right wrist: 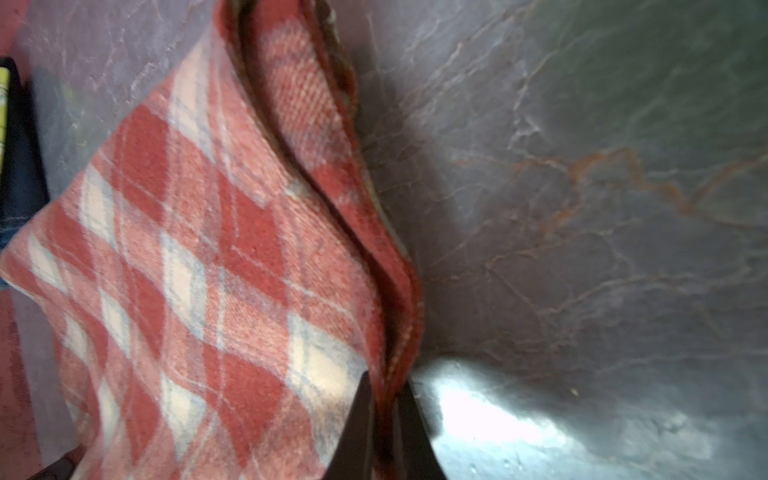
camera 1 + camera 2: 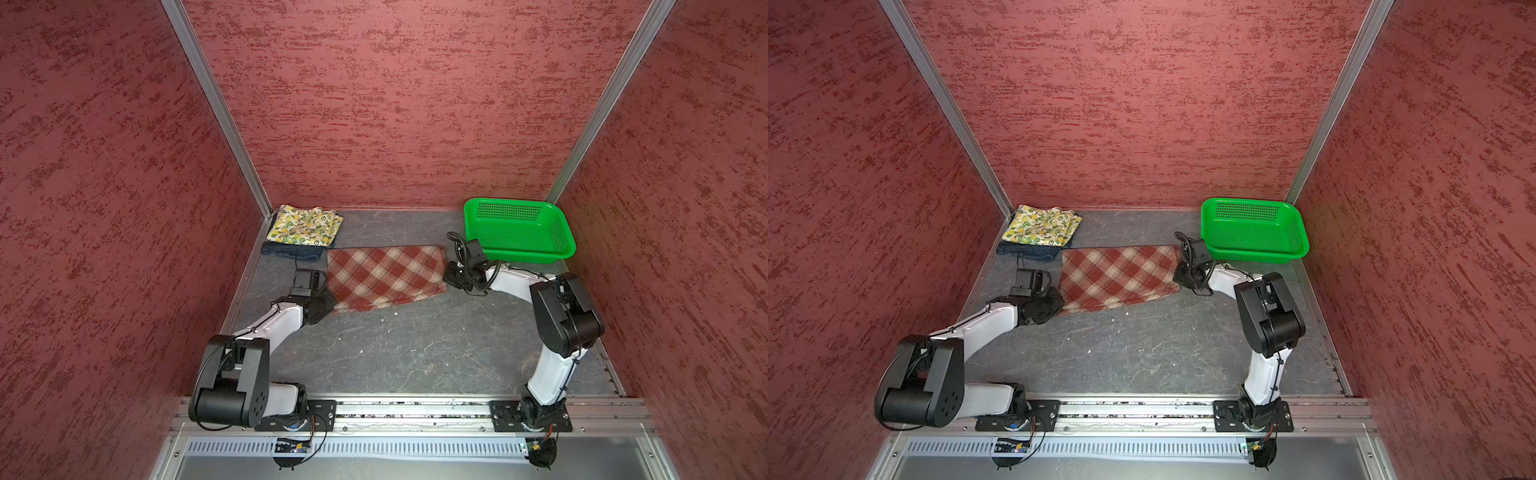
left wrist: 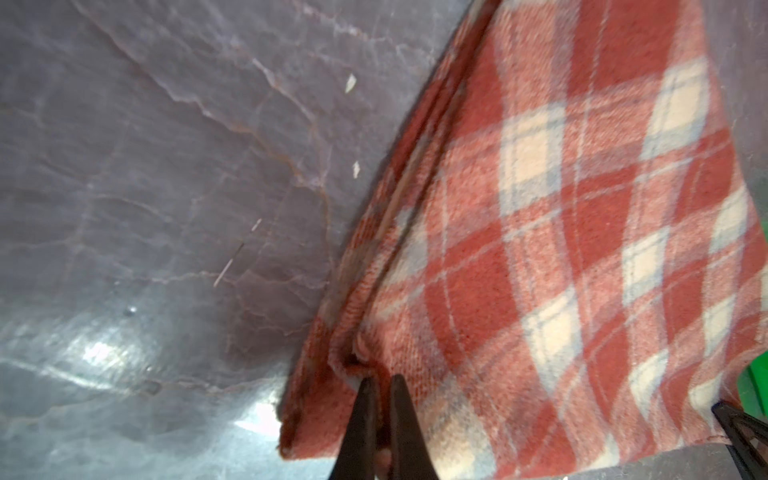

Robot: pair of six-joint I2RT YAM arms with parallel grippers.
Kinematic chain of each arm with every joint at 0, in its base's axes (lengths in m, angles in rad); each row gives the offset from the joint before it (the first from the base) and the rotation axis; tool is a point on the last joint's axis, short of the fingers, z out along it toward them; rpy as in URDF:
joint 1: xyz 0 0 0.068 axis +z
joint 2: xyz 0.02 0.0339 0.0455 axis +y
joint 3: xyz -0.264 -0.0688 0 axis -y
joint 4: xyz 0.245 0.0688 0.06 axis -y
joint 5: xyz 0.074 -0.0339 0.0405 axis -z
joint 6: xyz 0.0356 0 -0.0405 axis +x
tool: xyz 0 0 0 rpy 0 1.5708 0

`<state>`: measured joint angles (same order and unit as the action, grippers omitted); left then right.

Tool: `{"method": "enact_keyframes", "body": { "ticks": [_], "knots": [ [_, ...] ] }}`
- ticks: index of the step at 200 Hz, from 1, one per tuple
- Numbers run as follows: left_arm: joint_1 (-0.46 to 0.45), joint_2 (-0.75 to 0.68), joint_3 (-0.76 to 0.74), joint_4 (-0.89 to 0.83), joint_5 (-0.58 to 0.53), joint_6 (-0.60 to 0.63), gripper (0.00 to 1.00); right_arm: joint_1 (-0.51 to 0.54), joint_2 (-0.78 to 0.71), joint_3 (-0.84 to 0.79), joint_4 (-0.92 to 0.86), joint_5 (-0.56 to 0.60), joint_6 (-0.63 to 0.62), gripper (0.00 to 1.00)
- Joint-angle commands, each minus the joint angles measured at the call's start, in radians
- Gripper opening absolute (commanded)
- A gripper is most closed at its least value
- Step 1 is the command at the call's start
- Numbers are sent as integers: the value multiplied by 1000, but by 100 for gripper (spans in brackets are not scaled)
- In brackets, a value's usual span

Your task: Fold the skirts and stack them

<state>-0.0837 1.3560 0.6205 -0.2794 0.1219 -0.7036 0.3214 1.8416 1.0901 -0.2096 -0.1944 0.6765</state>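
The rust-red and cream plaid skirt (image 2: pixel 384 274) (image 2: pixel 1117 276) lies folded flat at mid-table. My left gripper (image 2: pixel 327 290) (image 3: pixel 382 380) is shut on its left edge, with layered cloth pinched between the fingertips. At the opposite edge my right gripper (image 2: pixel 449 276) (image 1: pixel 385 380) is shut on a doubled fold of the same plaid skirt (image 1: pixel 208 270). In the back left corner the folded lemon-print skirt (image 2: pixel 305 226) (image 2: pixel 1042 226) rests on top of the dark denim skirt (image 2: pixel 291 251) (image 2: pixel 1025 252), just left of the plaid one.
A green perforated basket (image 2: pixel 511 212) (image 2: pixel 1250 212) stands in the back right corner, right behind my right wrist. Red textured walls close in three sides. Grey marbled table surface (image 2: pixel 415 353) stretches in front of the plaid skirt to the arms' base rail.
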Motion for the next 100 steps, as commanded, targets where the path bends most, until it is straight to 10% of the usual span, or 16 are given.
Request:
{"method": "enact_keyframes", "body": {
  "ticks": [1, 100],
  "knots": [
    [4, -3, 66, -31, -24, 30, 0, -7, -34, 60, -7, 32, -6, 5],
    [112, -14, 174, -77, -27, 108, 0, -1, -128, 85, -54, -2, 19, 5]
  ]
}}
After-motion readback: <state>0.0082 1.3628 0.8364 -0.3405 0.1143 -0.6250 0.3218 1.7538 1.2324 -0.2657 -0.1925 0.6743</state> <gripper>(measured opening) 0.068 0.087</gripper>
